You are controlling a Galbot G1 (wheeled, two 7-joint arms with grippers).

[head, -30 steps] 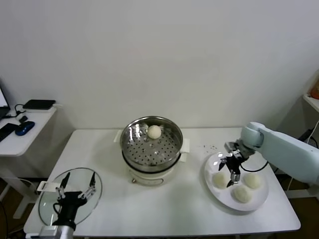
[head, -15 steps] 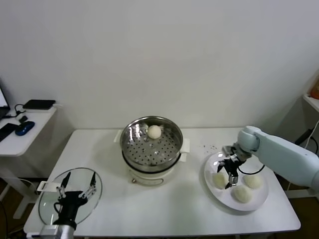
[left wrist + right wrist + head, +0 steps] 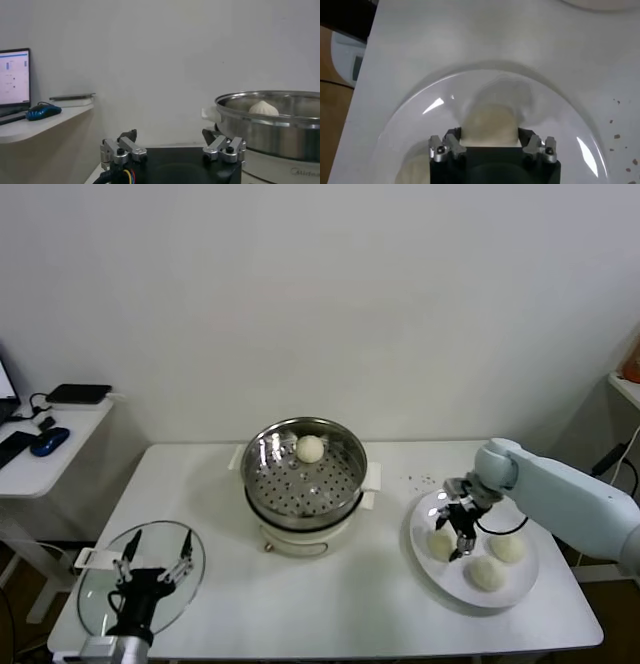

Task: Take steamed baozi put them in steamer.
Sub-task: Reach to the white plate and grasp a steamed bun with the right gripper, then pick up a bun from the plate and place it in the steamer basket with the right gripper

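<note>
I see my right gripper (image 3: pixel 452 532) down on the plate (image 3: pixel 452 582), its jaws grasping one baozi (image 3: pixel 489 125) from both sides. Another baozi (image 3: pixel 310 448) lies in the steamer (image 3: pixel 345 484). My left gripper (image 3: pixel 155 569) waits with released jaws over the glass lid (image 3: pixel 100 584).

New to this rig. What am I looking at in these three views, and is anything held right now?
It is a two-armed robot at a white table. One picture comes from its head, looking down; the other two come from cameras on each wrist.

In the middle stands the steamer, a steel basket on a pot base, with one baozi already inside. On the robot's right, a white plate carries three more buns.

The right gripper is down over the plate, its fingers on either side of one bun; nothing is lifted yet.

The left gripper waits open near the table's front edge, above a round glass lid.
</note>
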